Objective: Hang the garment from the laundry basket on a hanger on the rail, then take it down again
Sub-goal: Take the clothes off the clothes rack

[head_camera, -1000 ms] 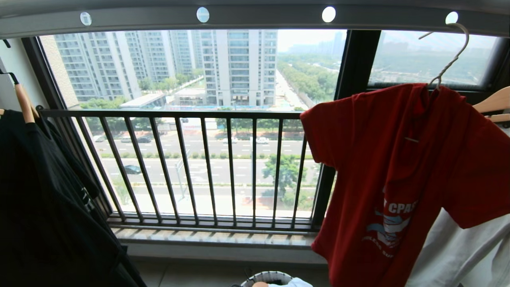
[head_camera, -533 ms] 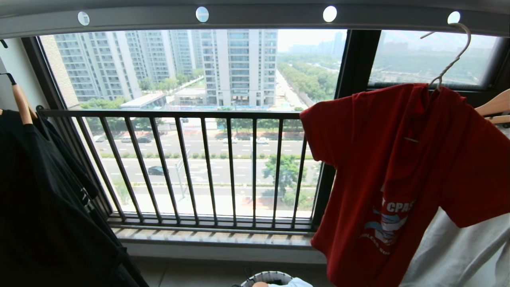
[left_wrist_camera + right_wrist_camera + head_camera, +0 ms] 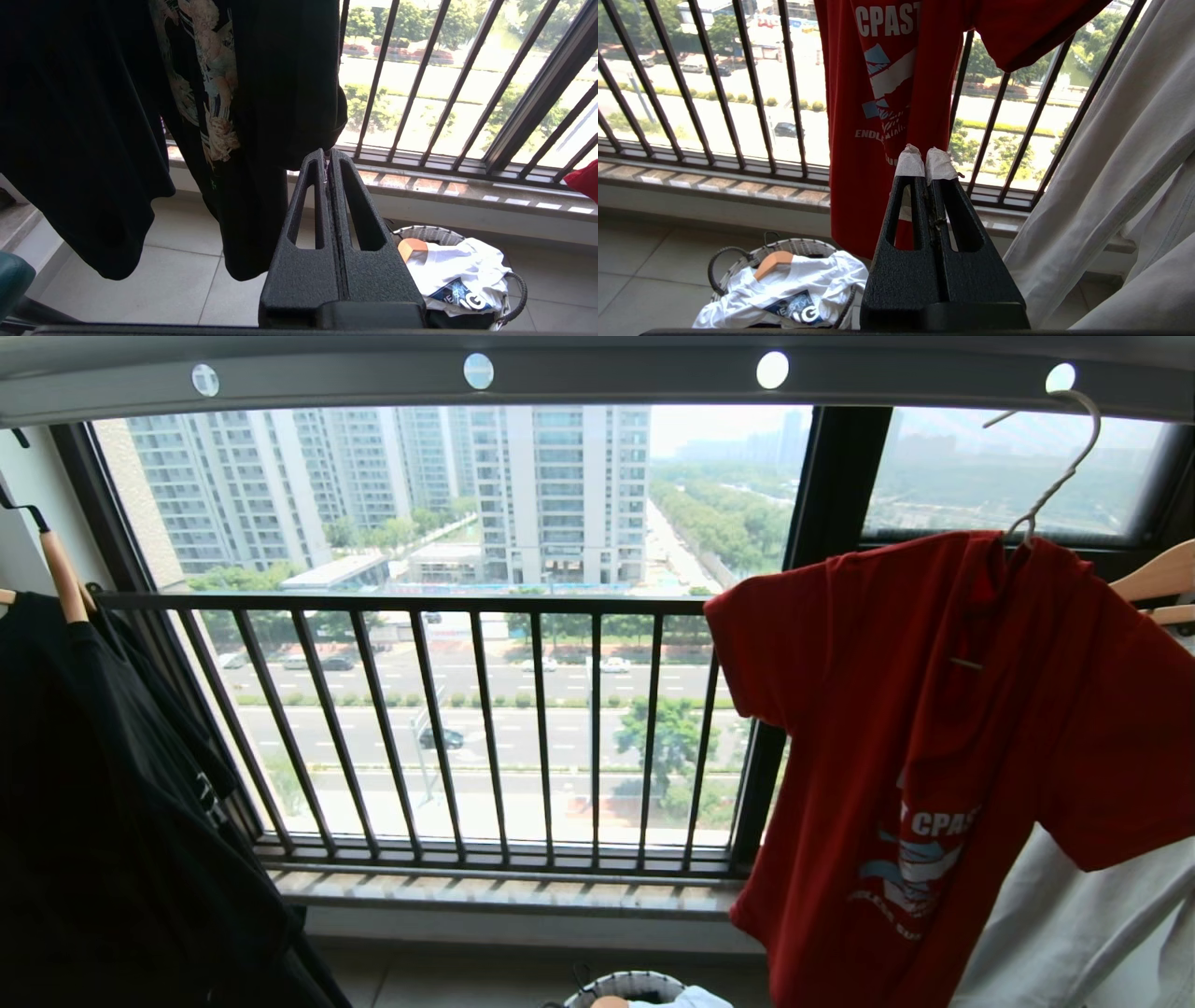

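Black cotton T-shirt (image 3: 112,803) hangs far left; textured left gripper (image 3: 328,161) pressed together, empty. Woven white laundry basket (image 3: 627,984) sits below. Red T-shirt (image 3: 943,747) drapes from thin wire hanger (image 3: 1055,476) hooked in perforated grey rail (image 3: 607,378). Tape-tipped right gripper (image 3: 925,161) likewise together, empty.

The red T-shirt (image 3: 934,728) hangs on the off-white wire hanger (image 3: 1055,476), hooked into the grey rail (image 3: 607,378); the white basket (image 3: 784,247) stands below.

Matt red cloth garment (image 3: 943,728) on a thin off-white wire hanger (image 3: 1055,467) — smooth grey metal rail (image 3: 607,378) above; laundry basket (image 3: 784,247) woven, at six o'clock; right gripper (image 3: 924,163) rough black plastic, tips taped.
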Controlling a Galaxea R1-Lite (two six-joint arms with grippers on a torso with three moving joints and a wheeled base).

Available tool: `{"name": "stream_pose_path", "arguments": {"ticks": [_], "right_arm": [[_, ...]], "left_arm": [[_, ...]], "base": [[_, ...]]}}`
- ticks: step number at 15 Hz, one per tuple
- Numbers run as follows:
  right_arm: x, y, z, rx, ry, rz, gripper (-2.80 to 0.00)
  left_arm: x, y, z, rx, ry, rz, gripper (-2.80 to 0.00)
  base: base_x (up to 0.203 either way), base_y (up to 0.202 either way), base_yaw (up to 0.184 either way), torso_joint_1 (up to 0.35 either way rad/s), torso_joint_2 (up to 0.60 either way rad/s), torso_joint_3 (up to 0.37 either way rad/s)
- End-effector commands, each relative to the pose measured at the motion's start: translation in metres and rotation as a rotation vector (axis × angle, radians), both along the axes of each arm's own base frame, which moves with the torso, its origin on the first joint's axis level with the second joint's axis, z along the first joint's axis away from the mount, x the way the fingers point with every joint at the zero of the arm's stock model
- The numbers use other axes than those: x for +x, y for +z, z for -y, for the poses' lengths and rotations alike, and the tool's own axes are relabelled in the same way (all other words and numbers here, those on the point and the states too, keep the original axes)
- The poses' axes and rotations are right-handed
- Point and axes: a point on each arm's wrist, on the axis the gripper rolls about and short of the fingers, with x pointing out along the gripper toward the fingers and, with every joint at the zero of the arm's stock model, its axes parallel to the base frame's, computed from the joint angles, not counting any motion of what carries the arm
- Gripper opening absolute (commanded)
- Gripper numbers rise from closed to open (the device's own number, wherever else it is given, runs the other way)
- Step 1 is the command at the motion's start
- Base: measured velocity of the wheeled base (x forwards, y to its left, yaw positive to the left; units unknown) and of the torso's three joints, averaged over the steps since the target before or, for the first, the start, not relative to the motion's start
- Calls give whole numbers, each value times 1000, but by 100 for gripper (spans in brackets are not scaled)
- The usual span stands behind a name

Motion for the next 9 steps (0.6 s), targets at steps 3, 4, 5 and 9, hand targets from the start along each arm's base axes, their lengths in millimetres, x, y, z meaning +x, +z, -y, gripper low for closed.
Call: {"name": "stream_pose_path", "arguments": {"ticks": [3,4,5,9], "right_arm": [[0,0,0,-1,1,-1,-280],[0,0,0,-1,1,-1,-280],[0,0,0,-1,1,-1,-280],[0,0,0,-1,1,-1,-280]], "left_arm": [[0,0,0,-1,1,0,-280],[0,0,0,-1,1,0,-280],[0,0,0,-1,1,0,-280],[0,0,0,0,2,0,-280]], "base": [[0,0,0,0,0,0],[0,0,0,0,0,0],[0,0,0,0,0,0],[0,0,0,0,0,0]]}}
